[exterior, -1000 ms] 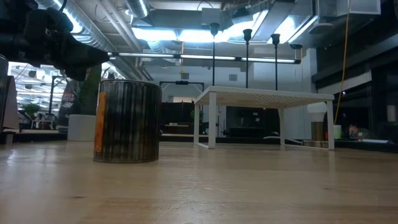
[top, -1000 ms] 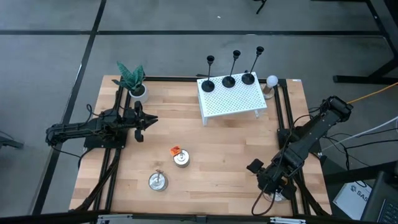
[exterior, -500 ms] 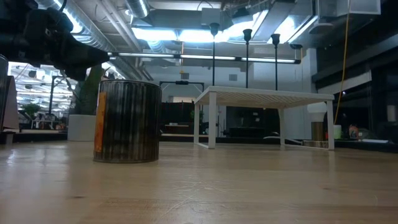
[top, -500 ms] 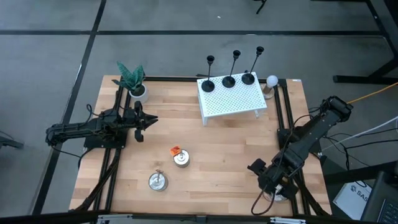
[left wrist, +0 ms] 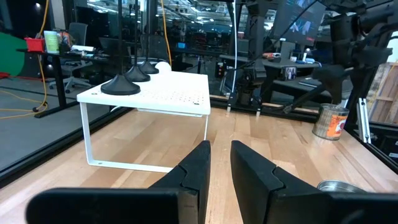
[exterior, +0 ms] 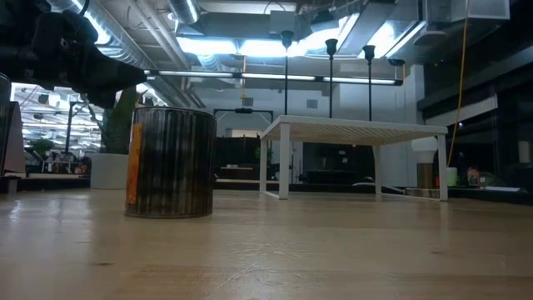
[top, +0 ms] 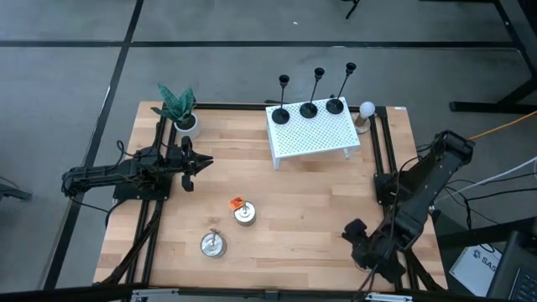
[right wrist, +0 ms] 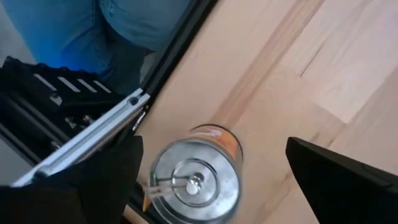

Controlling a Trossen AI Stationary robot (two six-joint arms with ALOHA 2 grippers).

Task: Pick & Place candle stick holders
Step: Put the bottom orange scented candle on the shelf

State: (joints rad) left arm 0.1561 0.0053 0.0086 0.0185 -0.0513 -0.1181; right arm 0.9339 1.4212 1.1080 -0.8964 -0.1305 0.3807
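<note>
Three black candle stick holders (top: 309, 107) stand by their round bases on a white perforated rack (top: 312, 136) at the table's far right; the low view shows their stems (exterior: 331, 79). My left gripper (top: 204, 163) hovers shut at the table's left, pointing at the rack (left wrist: 149, 93). My right gripper (top: 362, 243) is open at the near right corner, fingers pointing down. It stands above a silver-topped tin (right wrist: 194, 180), one finger on either side and apart from it.
Two tins (top: 244, 214) (top: 212, 244) stand near the table's middle front, the first large in the low view (exterior: 171, 162). A potted plant (top: 179, 107) sits far left, a white bulb (top: 367, 109) beside the rack. A person in blue trousers (right wrist: 124, 25) stands past the near edge.
My right gripper has shifted a little toward the table's near right corner, its arm swinging with it. The holders, the rack and my left arm have kept still.
</note>
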